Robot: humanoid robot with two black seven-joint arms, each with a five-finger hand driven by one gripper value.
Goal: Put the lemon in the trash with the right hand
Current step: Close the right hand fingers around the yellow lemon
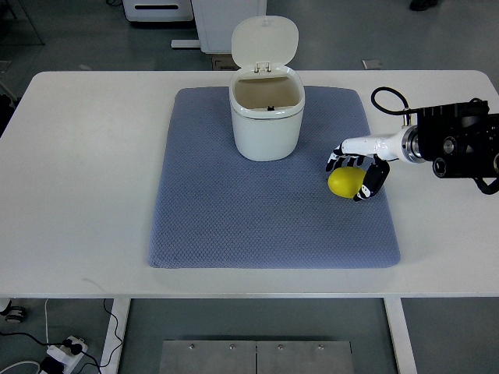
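Top view gives me a white tabletop carrying a blue mat. Up and to the left of my right robot hand stands the white trash bin, lid flipped back, its brownish inside showing nothing I can identify. The lemon lies on the mat right at the robot hand, whose dark fingers curl around it, touching. The arm enters from the right edge.

A white surface carries a blue-grey quilted mat spread across its middle. On the mat's far half stands a white trash bin, lid up; right of the bin lies a lemon.
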